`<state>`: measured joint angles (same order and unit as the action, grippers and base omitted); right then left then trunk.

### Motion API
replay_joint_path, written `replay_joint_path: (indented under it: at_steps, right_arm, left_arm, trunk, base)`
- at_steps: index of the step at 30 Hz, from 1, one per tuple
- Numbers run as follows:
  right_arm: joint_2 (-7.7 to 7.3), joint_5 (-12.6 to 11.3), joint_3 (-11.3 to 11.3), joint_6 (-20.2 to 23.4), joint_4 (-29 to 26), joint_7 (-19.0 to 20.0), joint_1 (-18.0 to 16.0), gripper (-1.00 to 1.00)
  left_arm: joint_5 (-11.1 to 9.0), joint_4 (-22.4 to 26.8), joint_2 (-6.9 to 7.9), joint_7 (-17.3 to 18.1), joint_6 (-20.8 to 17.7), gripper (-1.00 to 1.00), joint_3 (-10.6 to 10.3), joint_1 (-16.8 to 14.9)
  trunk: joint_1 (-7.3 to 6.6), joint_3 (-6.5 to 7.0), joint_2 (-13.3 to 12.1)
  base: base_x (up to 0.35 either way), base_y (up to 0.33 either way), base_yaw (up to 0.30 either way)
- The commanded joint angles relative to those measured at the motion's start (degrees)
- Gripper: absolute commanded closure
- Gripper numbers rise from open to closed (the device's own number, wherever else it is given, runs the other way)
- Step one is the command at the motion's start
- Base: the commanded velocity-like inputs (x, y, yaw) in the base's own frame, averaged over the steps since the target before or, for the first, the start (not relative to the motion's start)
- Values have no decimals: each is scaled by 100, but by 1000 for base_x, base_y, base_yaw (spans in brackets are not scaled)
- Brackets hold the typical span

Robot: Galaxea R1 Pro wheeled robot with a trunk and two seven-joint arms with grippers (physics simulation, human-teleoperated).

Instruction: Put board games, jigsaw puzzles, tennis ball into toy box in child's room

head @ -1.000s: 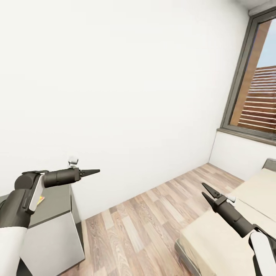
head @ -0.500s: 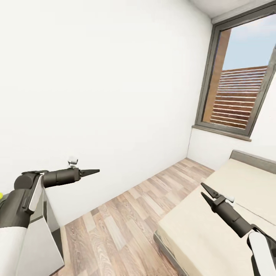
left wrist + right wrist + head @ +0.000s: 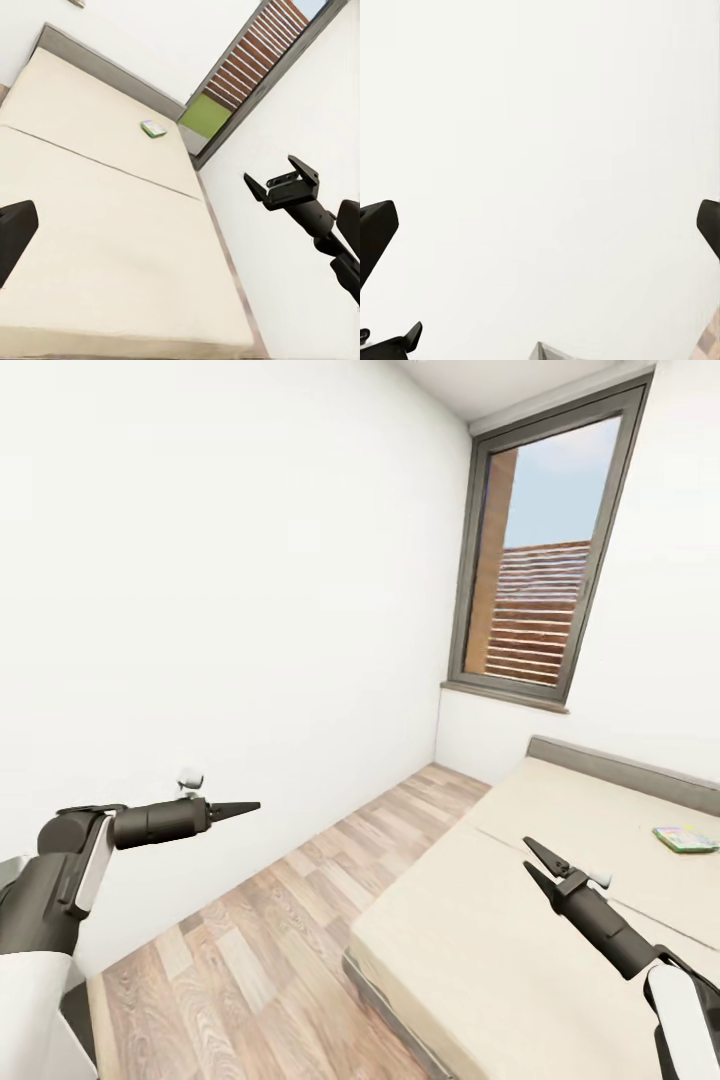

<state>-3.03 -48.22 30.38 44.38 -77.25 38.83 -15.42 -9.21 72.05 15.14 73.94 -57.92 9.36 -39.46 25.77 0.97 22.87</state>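
Both our claws hang empty, the left claw apart and the right claw apart, only the right one in front of the bed; a board game lies near its far edge.

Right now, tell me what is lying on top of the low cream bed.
One flat green-and-white game box lies on the cream bed, near its grey headboard end. The rest of the mattress in view is bare; its right part is cut off by the head view's edge.
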Motion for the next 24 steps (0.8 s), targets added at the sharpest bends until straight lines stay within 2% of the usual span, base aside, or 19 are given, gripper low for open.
replay_joint_path:
  at_steps: [1,24]
  right_arm:
    - [0,-15,8,35,4,11,-5,-100]
    - [4,-18,12,32,8,11,-5,-100]
  left_arm:
    - [-12,2,1,7,-44,-100,0,-1]
    - [-2,2,-3,4,-44,-100,-5,-1]
  trunk:
    - [1,-2,4]
    - [1,-2,4]
  base:
    - [-112,-260,-277]
    - [-105,-260,-277]
